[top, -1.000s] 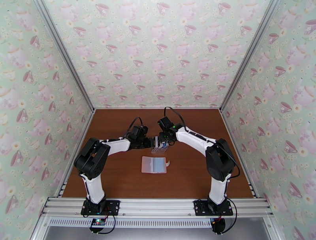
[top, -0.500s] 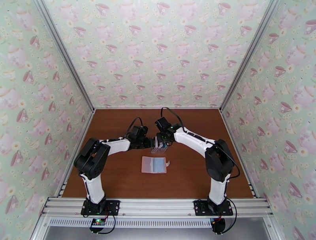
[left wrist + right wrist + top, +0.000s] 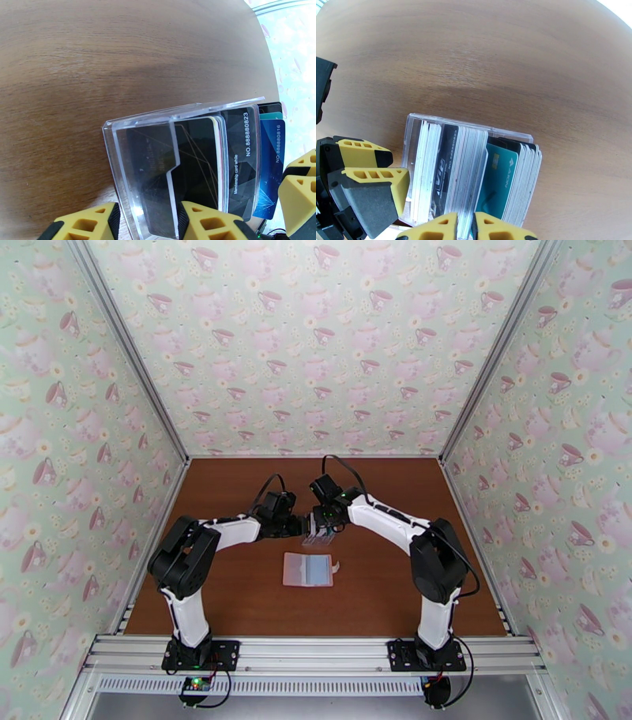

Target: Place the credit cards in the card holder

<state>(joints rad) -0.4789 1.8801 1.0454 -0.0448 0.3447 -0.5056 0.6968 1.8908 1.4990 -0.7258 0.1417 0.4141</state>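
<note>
The card holder [image 3: 308,569] lay open mid-frame, apparently still unfilled. The left pincer [image 3: 148,221] straddled one end of the clear rack [image 3: 130,165]. The right pincer [image 3: 472,227] pinched one of the credit cards [image 3: 446,165].

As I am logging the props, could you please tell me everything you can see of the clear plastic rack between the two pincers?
The clear rack is a transparent, hard-looking plastic box with thick walls and an open top, above the brown table. It is packed with credit cards standing on edge, in black, white, teal and blue. The left pincer straddles one end; whether it grips is unclear. The right pincer appears to pinch cards near its middle.
</note>
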